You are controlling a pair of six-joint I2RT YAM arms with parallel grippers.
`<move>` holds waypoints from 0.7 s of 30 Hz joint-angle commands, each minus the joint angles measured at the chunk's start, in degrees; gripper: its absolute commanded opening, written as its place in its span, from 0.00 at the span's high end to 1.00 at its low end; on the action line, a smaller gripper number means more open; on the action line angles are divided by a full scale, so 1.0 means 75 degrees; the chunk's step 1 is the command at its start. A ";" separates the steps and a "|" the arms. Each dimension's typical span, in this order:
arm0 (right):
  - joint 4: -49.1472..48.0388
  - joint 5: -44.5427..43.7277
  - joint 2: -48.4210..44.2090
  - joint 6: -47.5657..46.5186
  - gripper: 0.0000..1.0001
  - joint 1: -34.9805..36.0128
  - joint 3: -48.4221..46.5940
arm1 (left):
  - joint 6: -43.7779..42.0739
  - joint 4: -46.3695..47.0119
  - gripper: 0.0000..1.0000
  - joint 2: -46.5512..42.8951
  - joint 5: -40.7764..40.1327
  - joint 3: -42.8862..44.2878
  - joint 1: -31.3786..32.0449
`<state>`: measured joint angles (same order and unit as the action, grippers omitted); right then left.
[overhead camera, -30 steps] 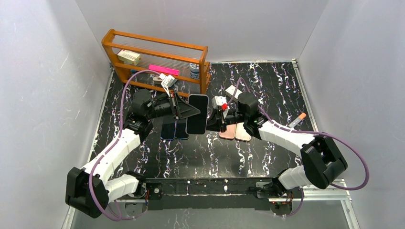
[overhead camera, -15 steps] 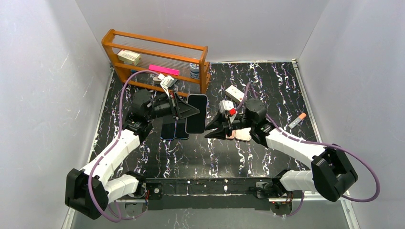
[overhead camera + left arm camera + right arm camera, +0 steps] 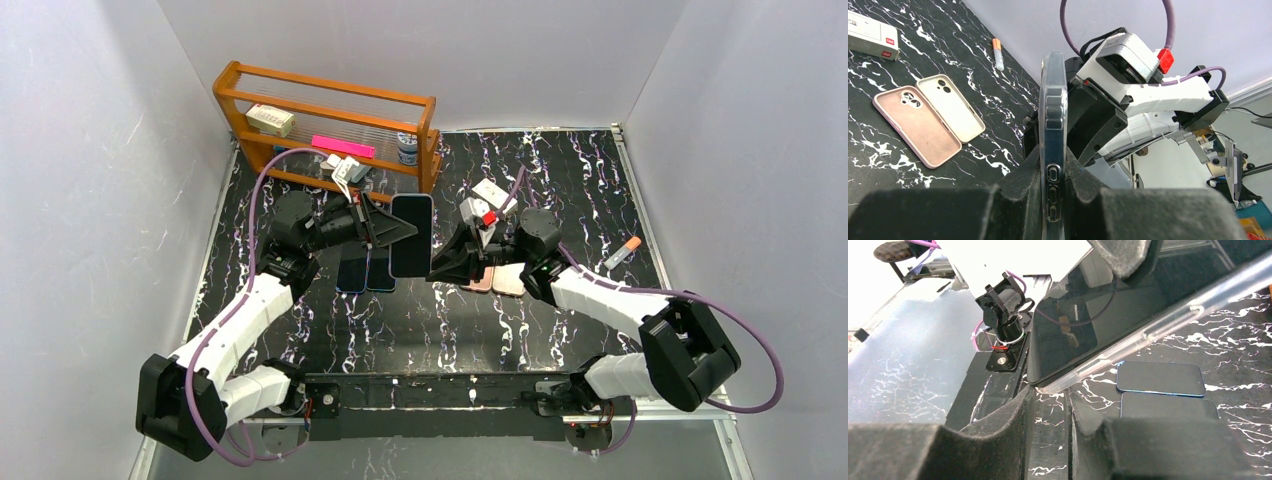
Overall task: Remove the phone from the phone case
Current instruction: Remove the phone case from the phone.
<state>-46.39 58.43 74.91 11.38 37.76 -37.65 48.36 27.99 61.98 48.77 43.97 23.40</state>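
Note:
A dark phone in a clear case (image 3: 411, 236) is held upright in the air above the table's middle. My left gripper (image 3: 388, 232) is shut on it from the left; in the left wrist view the cased phone (image 3: 1053, 115) stands edge-on between my left gripper's (image 3: 1053, 175) pads. My right gripper (image 3: 440, 270) is open just right of the phone's lower corner. In the right wrist view the phone screen (image 3: 1068, 340) and the clear case edge (image 3: 1168, 322) slant above my right gripper (image 3: 1052, 396), with the case corner at the mouth of the jaws.
Two blue phones (image 3: 365, 272) lie face up under the held phone and also show in the right wrist view (image 3: 1160, 378). Two empty pinkish cases (image 3: 492, 278) lie under the right arm. A wooden rack (image 3: 330, 125) stands back left. A white box (image 3: 490, 192) and a marker (image 3: 622, 252) lie to the right.
My right gripper drew back and lower from the phone, then swung up again so its open tips sit at the phone's lower corner. The left gripper kept the phone in place.

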 commanded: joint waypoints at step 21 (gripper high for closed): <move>-0.2327 -0.1659 0.0937 0.2725 0.74 -0.0696 0.0047 | 0.1752 0.1631 1.00 -0.0593 0.0064 -0.0395 0.0467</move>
<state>-58.28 56.40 80.79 29.76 34.06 -36.60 54.24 34.96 61.01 42.96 40.82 23.57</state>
